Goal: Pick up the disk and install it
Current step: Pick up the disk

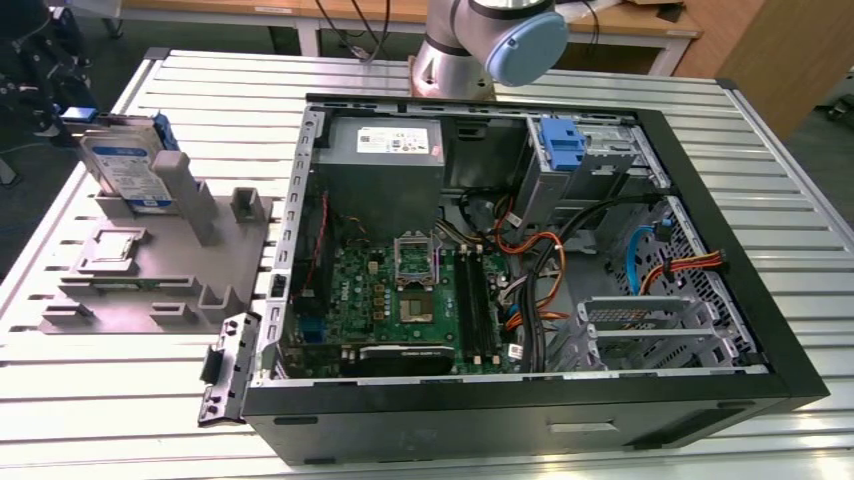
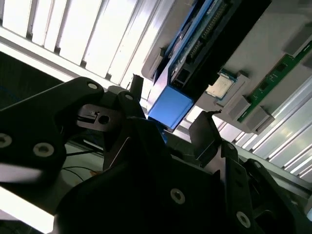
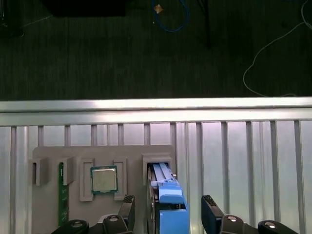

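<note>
The disk (image 1: 123, 160) is a flat silver drive with a white-and-blue label on its broad face and a blue plastic carrier around its rim. It stands on edge in a slot of a grey fixture (image 1: 147, 280) on the slatted metal counter (image 1: 134, 400), at the exterior view's left of the open computer case (image 1: 787, 380). In the first wrist view the pincer (image 3: 168, 201) hangs over the disk's (image 3: 168, 209) blue upper edge. Its fingers (image 3: 127, 204) are apart, one on each side of the drive, with a gap showing on both sides, so nothing is gripped. The second wrist view shows the same straddle, the pincer (image 2: 170, 105) framing the carrier's blue tab. Beside the drive the fixture holds a square processor chip (image 3: 103, 179) and a green memory stick (image 3: 61, 195), each in its own recess and apart from the drive. The fixture sits close to the counter's edge, with dark floor (image 3: 97, 48) beyond. Open slats lie on the drive's far side from the chip. The case is uncovered, showing the motherboard (image 1: 400, 290), a grey power supply (image 1: 387, 140), orange cables (image 1: 534, 255) and another blue carrier (image 1: 563, 140) in a far bay.
</note>
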`<state>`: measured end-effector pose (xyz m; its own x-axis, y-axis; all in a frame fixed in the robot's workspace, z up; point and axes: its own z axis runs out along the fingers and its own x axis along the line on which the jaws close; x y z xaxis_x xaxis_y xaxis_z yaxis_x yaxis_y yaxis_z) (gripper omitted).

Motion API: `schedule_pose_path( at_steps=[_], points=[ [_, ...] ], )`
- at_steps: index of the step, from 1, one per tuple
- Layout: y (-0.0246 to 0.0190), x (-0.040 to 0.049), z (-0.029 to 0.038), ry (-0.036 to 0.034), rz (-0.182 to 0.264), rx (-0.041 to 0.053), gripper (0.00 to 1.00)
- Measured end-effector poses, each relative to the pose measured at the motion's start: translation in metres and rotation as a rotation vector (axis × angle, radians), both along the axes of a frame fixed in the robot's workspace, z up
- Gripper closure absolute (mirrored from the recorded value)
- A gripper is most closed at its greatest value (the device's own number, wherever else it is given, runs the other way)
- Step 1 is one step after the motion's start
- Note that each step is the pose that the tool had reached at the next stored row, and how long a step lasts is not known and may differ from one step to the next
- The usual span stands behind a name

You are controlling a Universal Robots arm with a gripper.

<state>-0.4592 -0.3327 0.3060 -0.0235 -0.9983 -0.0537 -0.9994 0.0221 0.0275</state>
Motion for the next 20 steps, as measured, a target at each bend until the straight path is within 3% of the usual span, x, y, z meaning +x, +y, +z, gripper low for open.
schedule_pose_path(
  at_steps=[5, 9, 16, 20],
  points=[
    [0.0001, 0.0009, -0.0031, -0.0018, 0.004, -0.0001, 0.35],
    [0.0001, 0.0026, -0.0061, -0.0021, -0.023, -0.0001, 0.35],
    [0.0002, 0.0030, -0.0162, -0.0023, -0.026, -0.0002, 0.35],
    [0.0001, 0.0029, -0.0171, -0.0022, -0.026, -0.0021, 0.35]
  ],
)
